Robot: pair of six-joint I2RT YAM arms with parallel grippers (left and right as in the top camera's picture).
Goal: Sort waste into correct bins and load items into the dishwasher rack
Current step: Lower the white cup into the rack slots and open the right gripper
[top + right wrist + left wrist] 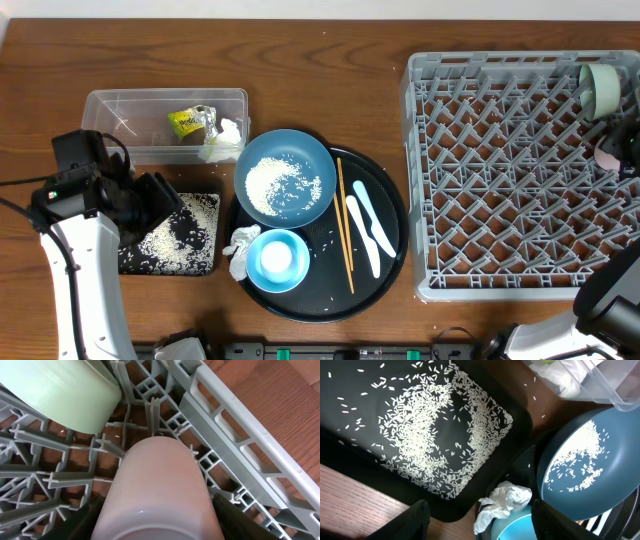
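overhead, wrapper [186,122] is in the tub [110,100] upper left; blue dish [300,150] in the middle is not loaded yet. right gripper [159,517] holds a pink cup [160,480], left gripper [480,516] is wide and empty.

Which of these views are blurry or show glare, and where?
Overhead: even light, rack sharp throughout. Left wrist: rice crisp, but the fingers are dark and blurred at the bottom edge. Right wrist: the cup sits too close, softly focused, with a small glint low down.
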